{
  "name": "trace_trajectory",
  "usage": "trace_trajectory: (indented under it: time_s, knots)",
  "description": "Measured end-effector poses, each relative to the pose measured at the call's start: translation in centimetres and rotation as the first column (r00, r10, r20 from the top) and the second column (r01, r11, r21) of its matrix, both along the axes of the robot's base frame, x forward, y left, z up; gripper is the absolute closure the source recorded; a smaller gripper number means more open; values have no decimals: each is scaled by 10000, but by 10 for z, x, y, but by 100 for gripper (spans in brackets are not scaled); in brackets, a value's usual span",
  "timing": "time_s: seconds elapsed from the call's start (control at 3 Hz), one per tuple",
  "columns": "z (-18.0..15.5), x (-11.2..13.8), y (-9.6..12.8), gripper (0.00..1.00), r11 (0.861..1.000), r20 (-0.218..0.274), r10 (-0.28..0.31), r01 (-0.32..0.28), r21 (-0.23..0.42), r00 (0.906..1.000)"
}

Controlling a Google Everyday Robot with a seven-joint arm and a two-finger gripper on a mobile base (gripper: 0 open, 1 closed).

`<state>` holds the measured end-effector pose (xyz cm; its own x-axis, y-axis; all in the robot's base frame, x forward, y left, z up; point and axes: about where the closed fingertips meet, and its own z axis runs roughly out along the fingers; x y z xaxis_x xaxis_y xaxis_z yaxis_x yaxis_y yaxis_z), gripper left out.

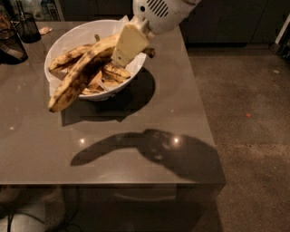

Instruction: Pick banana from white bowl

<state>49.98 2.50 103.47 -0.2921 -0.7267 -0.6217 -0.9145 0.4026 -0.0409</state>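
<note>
The room is dim, with a speckled concrete floor (pixel 253 113) to the right and dark cabinets (pixel 226 18) along the back wall. Most of the space in front of me is taken by a square brown table (pixel 41 149), glossy enough to throw back small lamp glints and to carry a long shadow (pixel 149 149) of the arm. The white arm (pixel 158 11) reaches in from the top edge. Under it sits the white bowl (pixel 77 31), towards the table's back left part. The banana (pixel 79 77) lies steeply across the bowl, its blotched lower end poking out over the near rim and hanging above the tabletop, its upper end tucked into the gripper (pixel 129 45) above the bowl's right side. One cream pad is clamped flat against the fruit and the other is hidden behind it, so I judge the grip to be closed on the banana's top end. From here the lift wants to go straight up and slowly: the fruit is soft and held far from its middle, so a swing could tear it or let the low end catch the rim. The other bananas (pixel 68 56) and pieces beneath should stay put. A dark wire cup (pixel 27 27) stands at the far left, well apart.
</note>
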Motion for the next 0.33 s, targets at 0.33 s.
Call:
trace_trajectory:
  time_s: [0.33]
  knots:
    - [-3, -3, -1, 100, 10000, -43, 12, -12, -79, 10000]
